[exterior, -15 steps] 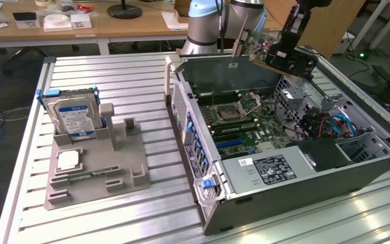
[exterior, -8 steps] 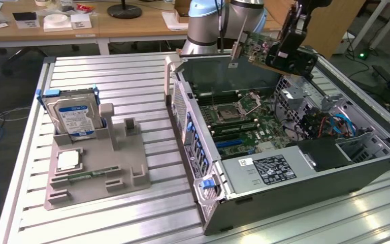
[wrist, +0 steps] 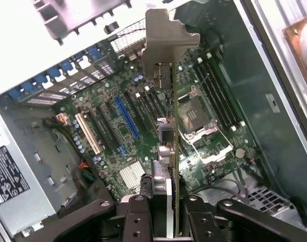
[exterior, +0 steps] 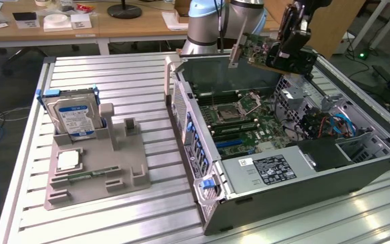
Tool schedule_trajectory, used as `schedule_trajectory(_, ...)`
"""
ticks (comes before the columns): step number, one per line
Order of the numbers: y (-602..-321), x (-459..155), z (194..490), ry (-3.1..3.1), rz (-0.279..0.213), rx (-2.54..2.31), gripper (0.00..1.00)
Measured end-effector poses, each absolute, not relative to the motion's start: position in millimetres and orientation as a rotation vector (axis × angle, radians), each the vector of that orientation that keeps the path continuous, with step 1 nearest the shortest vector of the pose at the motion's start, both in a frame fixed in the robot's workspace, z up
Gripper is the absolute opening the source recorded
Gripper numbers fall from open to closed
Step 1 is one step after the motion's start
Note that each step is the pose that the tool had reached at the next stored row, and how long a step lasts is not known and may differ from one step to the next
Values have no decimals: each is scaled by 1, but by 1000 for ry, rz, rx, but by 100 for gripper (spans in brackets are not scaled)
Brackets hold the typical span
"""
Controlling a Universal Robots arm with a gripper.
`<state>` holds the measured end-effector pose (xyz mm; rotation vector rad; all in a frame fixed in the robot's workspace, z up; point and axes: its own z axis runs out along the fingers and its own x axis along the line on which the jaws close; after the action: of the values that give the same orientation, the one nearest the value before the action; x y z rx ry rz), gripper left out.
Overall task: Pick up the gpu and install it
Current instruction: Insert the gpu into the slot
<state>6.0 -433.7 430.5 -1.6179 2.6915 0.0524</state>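
pincer [wrist: 162,218] pinching gpu [wrist: 166,146] | card edge-on, raised over open case [exterior: 317,179] | motherboard [wrist: 110,126] below, free room both faces

Exterior cam high, angled down across worktop [exterior: 114,76] into computer case [exterior: 283,201]; wrist cam close above the shared motherboard [wrist: 105,108], looking past end effector [wrist: 163,201] and gpu [wrist: 166,136].

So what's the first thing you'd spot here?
The robot's fingers pinch the gpu, holding it in the air above the open case at the exterior view's right. Inside the case lies the green motherboard. At the exterior view's left, a blue-labelled hard drive stands upright in a grey holder.
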Motion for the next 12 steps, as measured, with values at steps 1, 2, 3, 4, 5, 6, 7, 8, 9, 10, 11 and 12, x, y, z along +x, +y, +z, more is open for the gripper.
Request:
schedule_trajectory(1, -434, 6, 430, 2680, 53, -1638, 28)
schedule_trajectory(2, -434, 6, 430, 2668, 52, -1658, 28)
schedule_trajectory(3, -434, 6, 430, 2655, 52, -1678, 28)
schedule_trajectory(4, -434, 6, 430, 2642, 52, -1699, 28)
schedule_trajectory(5, -434, 6, 430, 2630, 53, -1718, 28)
schedule_trajectory(6, -434, 6, 430, 2617, 52, -1738, 28)
schedule_trajectory(7, -434, 6, 430, 2605, 52, -1757, 28)
schedule_trajectory(8, -434, 6, 430, 2592, 52, -1777, 28)
schedule_trajectory(9, -434, 6, 430, 2578, 52, -1798, 28)
schedule_trajectory(10, -434, 6, 430, 2564, 52, -1817, 28)
schedule_trajectory(11, -434, 6, 430, 2551, 52, -1836, 28)
schedule_trajectory(12, -434, 6, 430, 2537, 52, -1856, 28)
